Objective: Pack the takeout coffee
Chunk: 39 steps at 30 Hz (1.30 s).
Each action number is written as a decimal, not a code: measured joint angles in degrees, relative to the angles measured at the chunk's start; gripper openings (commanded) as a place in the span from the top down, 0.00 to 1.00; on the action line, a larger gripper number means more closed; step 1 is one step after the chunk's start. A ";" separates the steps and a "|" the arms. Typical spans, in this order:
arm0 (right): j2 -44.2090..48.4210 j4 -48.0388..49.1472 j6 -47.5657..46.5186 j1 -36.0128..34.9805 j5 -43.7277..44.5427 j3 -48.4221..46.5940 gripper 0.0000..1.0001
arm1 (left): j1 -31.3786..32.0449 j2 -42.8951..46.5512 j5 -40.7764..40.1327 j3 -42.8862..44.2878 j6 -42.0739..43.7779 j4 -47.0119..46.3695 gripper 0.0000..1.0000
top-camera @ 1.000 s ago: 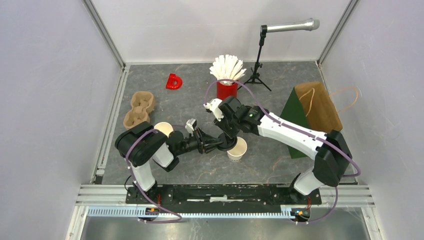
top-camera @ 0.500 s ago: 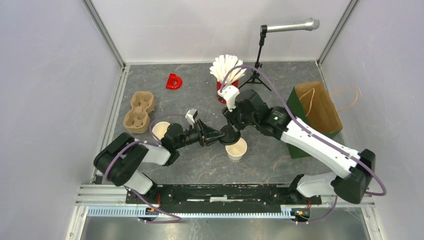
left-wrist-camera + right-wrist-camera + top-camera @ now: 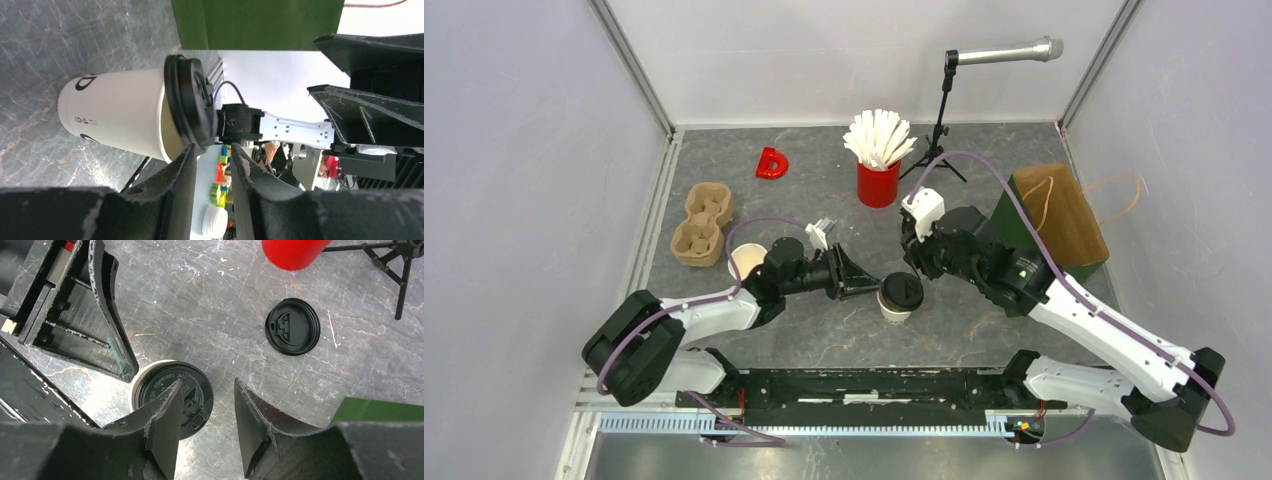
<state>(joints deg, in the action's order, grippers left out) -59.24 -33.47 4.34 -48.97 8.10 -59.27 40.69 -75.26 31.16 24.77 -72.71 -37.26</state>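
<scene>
A white paper cup [image 3: 894, 309] stands mid-table with a black lid [image 3: 902, 292] on it. In the left wrist view the lid [image 3: 191, 106] sits slightly askew on the cup [image 3: 117, 118], and some cream inside shows at one edge. My left gripper [image 3: 864, 285] [image 3: 214, 150] is open just left of the cup, one fingertip by the rim, nothing between the fingers. My right gripper [image 3: 916, 268] [image 3: 207, 385] hangs open above the lidded cup [image 3: 172, 395]. A second lid [image 3: 292, 327] lies flat on the table. A second, open cup [image 3: 746, 262] stands by my left arm.
The brown pulp carrier [image 3: 702, 222] lies at the left. A red cup of white sticks [image 3: 879, 180], a red letter D [image 3: 772, 163] and a microphone stand [image 3: 941, 130] are at the back. A paper bag [image 3: 1064, 215], green outside and brown inside, is at the right.
The black lid, earlier held over the cup between both grippers, now rests on it. The right gripper opened and drew back to the right. The left gripper rose a little.
</scene>
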 measured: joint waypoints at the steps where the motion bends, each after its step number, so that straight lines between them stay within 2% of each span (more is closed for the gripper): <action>1: 0.55 0.04 0.11 0.04 0.02 0.50 0.51 | 0.46 -0.09 0.09 0.37 0.59 0.96 0.62; 7: 2.99 1.60 0.39 0.52 0.02 4.94 0.51 | 2.58 -1.62 0.39 3.17 3.10 4.74 0.59; 12: 3.13 2.69 0.98 1.20 -0.44 8.81 0.53 | 2.58 -1.14 -2.34 6.86 9.31 15.37 0.55; 16: 3.15 4.33 1.62 1.49 -2.16 11.52 0.55 | 2.56 2.21 -5.51 9.53 14.36 24.39 0.45; 21: 1.77 7.26 2.10 1.51 -6.75 14.03 0.56 | 2.56 6.16 -7.80 10.32 17.22 29.27 0.32; 27: 0.98 9.81 3.23 1.51 -10.67 16.57 0.57 | 2.58 6.23 -7.98 5.92 16.55 25.55 0.24; 39: 0.37 13.31 5.01 1.51 -15.06 17.92 0.57 | 4.07 -3.04 -6.45 2.47 10.67 10.08 0.22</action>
<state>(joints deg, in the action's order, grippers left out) -58.87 -20.16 9.34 -47.46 -6.96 -41.34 44.75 -78.30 24.71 27.24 -62.04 -27.18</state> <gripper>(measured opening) 0.428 0.775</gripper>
